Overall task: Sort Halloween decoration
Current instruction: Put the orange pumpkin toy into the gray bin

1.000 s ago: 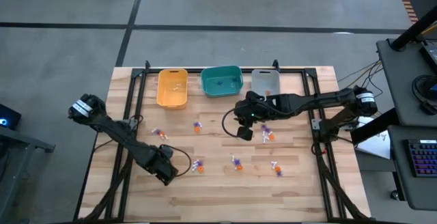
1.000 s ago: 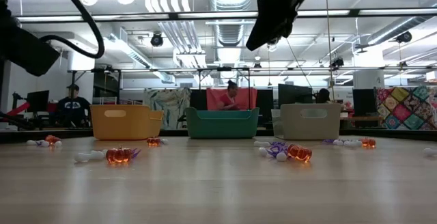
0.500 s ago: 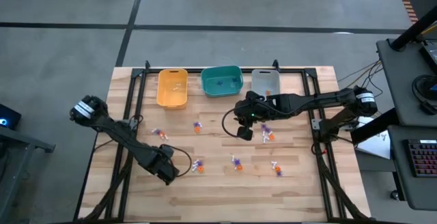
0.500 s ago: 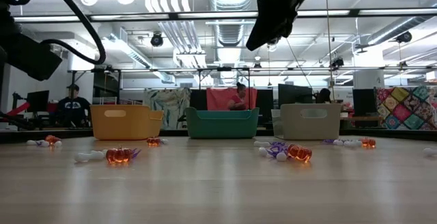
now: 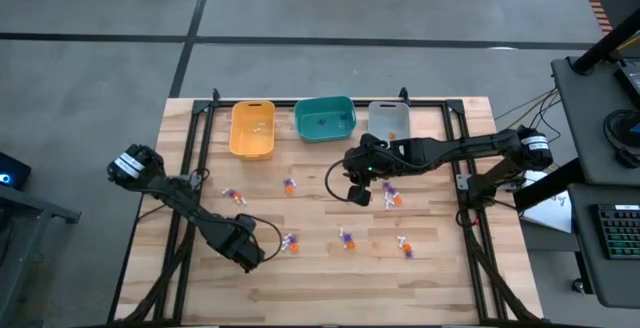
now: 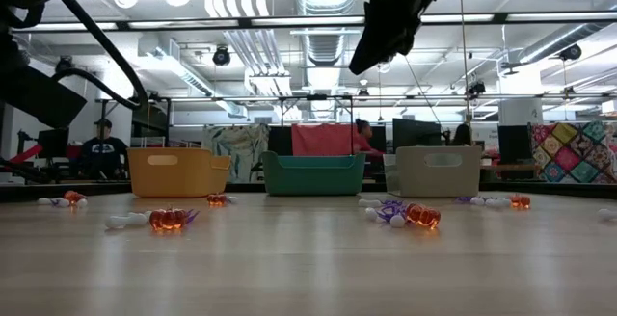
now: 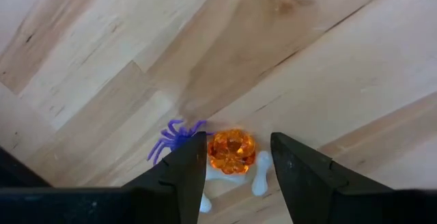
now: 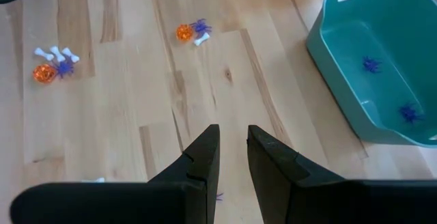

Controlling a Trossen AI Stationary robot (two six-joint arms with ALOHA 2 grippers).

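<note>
Tiny orange, purple and white trinkets lie in small clusters on the wooden table [image 5: 300, 278]. My left gripper [image 7: 238, 144] is open and hangs above the near-left cluster [image 5: 290, 241]. Its fingers stand on either side of an orange pumpkin [image 7: 231, 151], with a purple spider [image 7: 174, 136] and white bones [image 7: 262, 173] beside it. It touches none of them. My right gripper [image 8: 233, 138] hangs high over the table's middle [image 5: 357, 195]. Its fingers are almost together. My right gripper has a purple speck [image 8: 217, 197] showing low in the narrow gap between its fingers. I cannot tell whether it is held or lies on the table below.
A yellow bin [image 5: 252, 128], a teal bin [image 5: 325, 118] holding purple spiders [image 8: 372, 64], and a grey bin [image 5: 389, 120] stand in a row at the far edge. More clusters lie at the left [image 5: 235, 196], the middle [image 5: 290, 185] and the right [image 5: 406, 247]. People are in the room behind.
My left gripper has gone down, closer to the near-left cluster. My right gripper has kept still.
</note>
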